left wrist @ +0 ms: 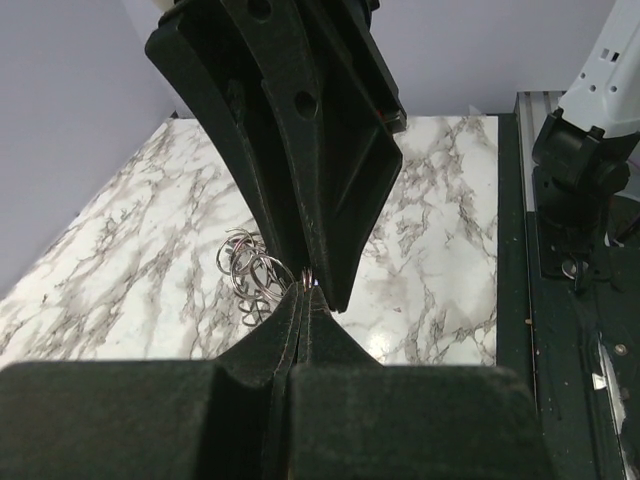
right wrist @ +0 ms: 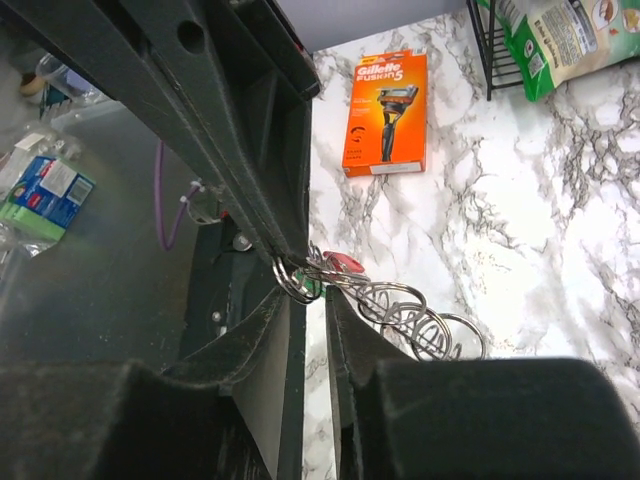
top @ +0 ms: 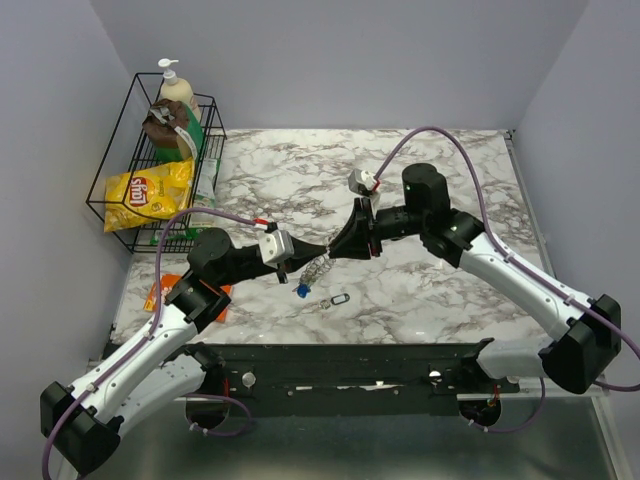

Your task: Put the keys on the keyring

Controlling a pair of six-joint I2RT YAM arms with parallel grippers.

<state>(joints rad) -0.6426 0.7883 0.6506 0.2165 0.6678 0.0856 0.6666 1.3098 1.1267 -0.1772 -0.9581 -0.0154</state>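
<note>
My left gripper (top: 320, 251) reaches from lower left to mid-frame in the top view, jaws pressed shut. My right gripper (top: 334, 248) points in from the right, tip to tip with it, fingers slightly apart.

**Two brand names legible, the rest too small or blurred**

The clearest print is on the orange box (right wrist: 385, 112) lying flat on the marble table (right wrist: 560, 230). In the right wrist view its front reads "Gillette FUSION5" above a picture of a razor. The smaller lines under that picture cannot be made out.

From the top camera, the yellow crisp bag (top: 148, 193) in the black wire basket (top: 105, 212) carries the red Lay's logo, seen turned on its side.

The green-and-white bag (right wrist: 560, 35) bears printed words, but they are cut off and blurred. Print on the blue-and-white packet (right wrist: 45, 195) and on the pump bottle (top: 178, 92) is also unreadable.
</note>
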